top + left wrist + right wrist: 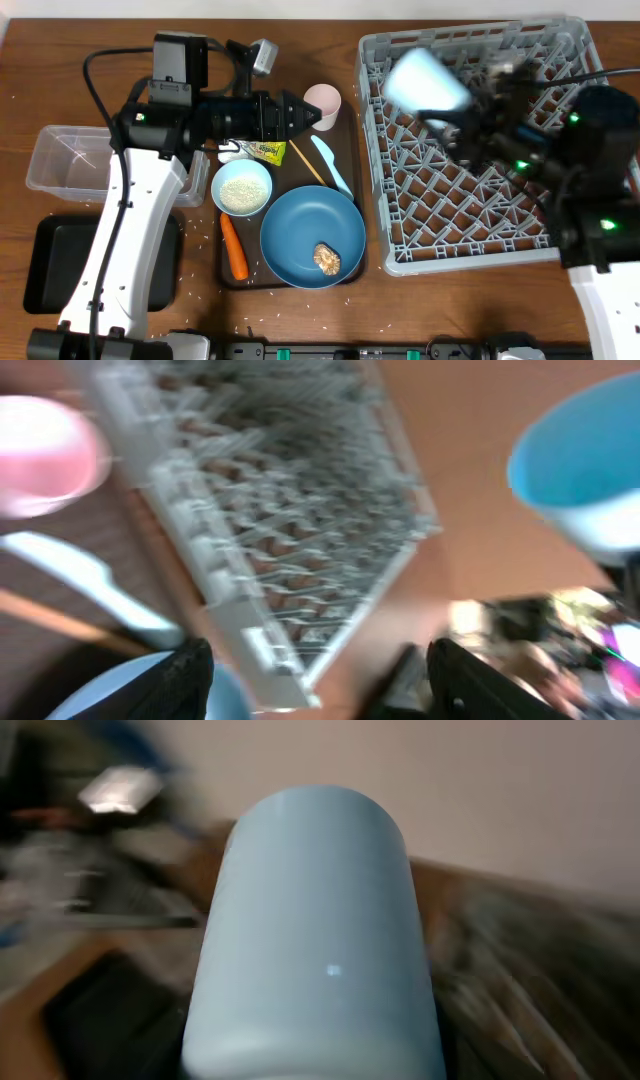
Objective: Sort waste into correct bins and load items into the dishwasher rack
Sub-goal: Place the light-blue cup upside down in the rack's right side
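Observation:
My right gripper (455, 108) is shut on the light-blue cup (425, 82) and holds it in the air over the grey dishwasher rack (460, 256). The cup fills the right wrist view (315, 940). My left gripper (316, 113) is open and empty (320, 685), high above the table. On the brown tray are the dark-blue plate (300, 225) with the brown food lump (327, 258), the pale-blue bowl (241, 187) of rice, the carrot (234, 247), the yellow-green wrapper (262, 151) and the light-blue utensil (332, 166). No foil or tissue is in view.
The clear tub (60, 160) and the black tray (50, 262) lie at the left, partly under my left arm. A thin wooden stick (305, 163) lies by the utensil. Loose rice grains (205, 232) are scattered around the brown tray (225, 275). Both wrist views are blurred.

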Robot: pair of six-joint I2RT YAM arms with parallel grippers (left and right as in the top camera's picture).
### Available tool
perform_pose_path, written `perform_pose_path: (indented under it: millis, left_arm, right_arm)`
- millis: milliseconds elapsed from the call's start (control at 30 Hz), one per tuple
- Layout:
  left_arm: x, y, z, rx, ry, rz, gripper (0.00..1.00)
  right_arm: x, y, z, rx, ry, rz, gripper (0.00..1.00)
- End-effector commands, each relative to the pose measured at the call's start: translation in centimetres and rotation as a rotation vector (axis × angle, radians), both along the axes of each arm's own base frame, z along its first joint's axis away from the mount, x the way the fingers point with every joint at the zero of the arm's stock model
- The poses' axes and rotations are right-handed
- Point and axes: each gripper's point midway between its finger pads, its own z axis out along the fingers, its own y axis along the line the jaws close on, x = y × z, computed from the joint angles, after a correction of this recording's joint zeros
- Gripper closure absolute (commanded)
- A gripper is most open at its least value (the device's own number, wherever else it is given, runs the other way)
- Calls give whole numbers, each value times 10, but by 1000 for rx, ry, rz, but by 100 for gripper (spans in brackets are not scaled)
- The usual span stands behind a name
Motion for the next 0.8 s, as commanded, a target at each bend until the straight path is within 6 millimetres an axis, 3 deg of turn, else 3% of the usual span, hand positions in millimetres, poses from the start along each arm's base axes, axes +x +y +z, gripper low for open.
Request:
perform_pose_path:
  millis: [0,133,333,600,767]
  left_arm:
    - [10,19,-8,144,-58,84,30]
    - [8,19,-10,150,-47,79,30]
    - [7,19,-11,150,-44,78,29]
    - [7,19,-11,150,-44,79,29]
    - [7,19,-11,150,-44,78,29]
  right_arm:
    - [18,-75,-27,-103,111,-374,57]
    - [2,-138,-67,-156,316,-645,57]
    - [-31,-191,-102,-150,532,-912,57]
    - [-54,-230,-137,-169,725,-1044,56]
    - [-49,-217,-161,-99,842,-959,55]
